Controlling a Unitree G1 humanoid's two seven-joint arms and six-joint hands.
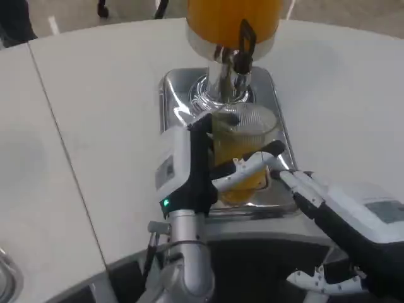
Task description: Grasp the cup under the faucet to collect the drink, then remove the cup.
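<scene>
Cup (pixel 243 148) of clear ribbed plastic, holding amber drink in its lower part, standing upright on shiny steel drip tray (pixel 183 88) directly beneath chrome faucet (pixel 228 69) of orange-filled drink dispenser (pixel 235 19). Long axis of cup vertical, open mouth facing up toward spout. Black tap lever (pixel 247 35) on front of dispenser, above spout.

Left hand (pixel 189 170) nearer of the two: white back turned toward camera, set just left of cup and against its side, with white and black fingers (pixel 246 167) wrapped across near face of cup at about mid height. Grip judged firm enough to carry cup, though contact on far side hidden behind cup itself. Silver left forearm (pixel 186 252) rising from bottom edge of picture straight up to hand.

Right hand (pixel 341 214) lower right, just beside tray's near right corner, fingers stretched out and apart, holding nothing; fingertips (pixel 290 178) close to cup's base and to left fingers, touching or not impossible to tell.

Coming move likely turns on cup's place under spout: rim sits close below faucet, so cup probably needs drawing to the left, kept upright, before lifting, or drink may slop. White table (pixel 95 126) around tray.
</scene>
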